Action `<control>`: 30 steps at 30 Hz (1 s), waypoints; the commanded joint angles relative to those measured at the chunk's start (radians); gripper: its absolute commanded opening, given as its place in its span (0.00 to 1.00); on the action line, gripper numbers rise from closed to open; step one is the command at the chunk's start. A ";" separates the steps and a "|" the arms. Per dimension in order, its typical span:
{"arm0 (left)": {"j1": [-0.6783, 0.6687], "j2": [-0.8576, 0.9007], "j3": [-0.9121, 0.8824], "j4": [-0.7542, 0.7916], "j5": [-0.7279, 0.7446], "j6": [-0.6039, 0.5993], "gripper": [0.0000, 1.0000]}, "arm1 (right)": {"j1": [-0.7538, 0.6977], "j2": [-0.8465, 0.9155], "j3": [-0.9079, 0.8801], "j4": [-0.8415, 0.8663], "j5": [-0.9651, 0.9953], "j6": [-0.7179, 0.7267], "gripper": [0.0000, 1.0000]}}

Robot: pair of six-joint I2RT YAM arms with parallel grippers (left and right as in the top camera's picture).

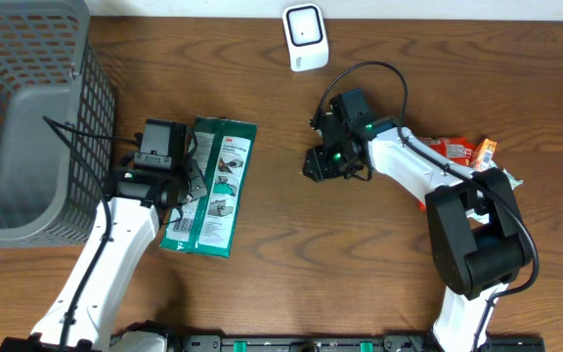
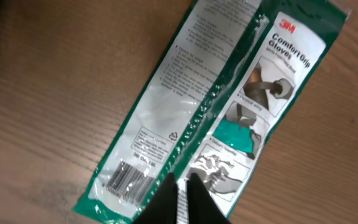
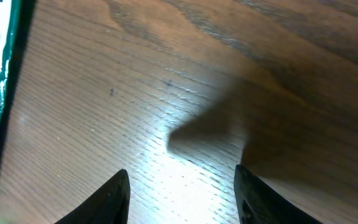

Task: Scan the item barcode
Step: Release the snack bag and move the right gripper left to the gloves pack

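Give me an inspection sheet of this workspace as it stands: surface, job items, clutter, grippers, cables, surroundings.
Surface: wooden table, no spills or marks seen.
Job's things: green glove package lies flat left of centre, with its barcode facing up near the end by the left arm. The white scanner sits at the far edge, apart from the package.
Clutter: orange snack packet, partly hidden behind the right arm. Grey mesh basket at the far left corner.
Grippers: left gripper is shut on nothing, above the package. Right gripper is open over bare wood, with nothing between its fingers.
Cables: black cable loops above the right arm.
Surroundings: nothing seen.
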 commanded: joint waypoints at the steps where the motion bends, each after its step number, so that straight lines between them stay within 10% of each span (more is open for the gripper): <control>1: 0.005 0.021 -0.031 0.038 -0.023 0.075 0.07 | 0.015 0.015 -0.006 0.005 -0.011 0.008 0.50; 16: 0.069 0.212 -0.031 0.161 -0.027 0.227 0.08 | 0.017 0.015 -0.006 0.009 -0.011 0.008 0.53; 30: 0.071 0.426 -0.031 0.323 0.109 0.307 0.30 | 0.017 0.015 -0.006 0.009 -0.011 0.008 0.58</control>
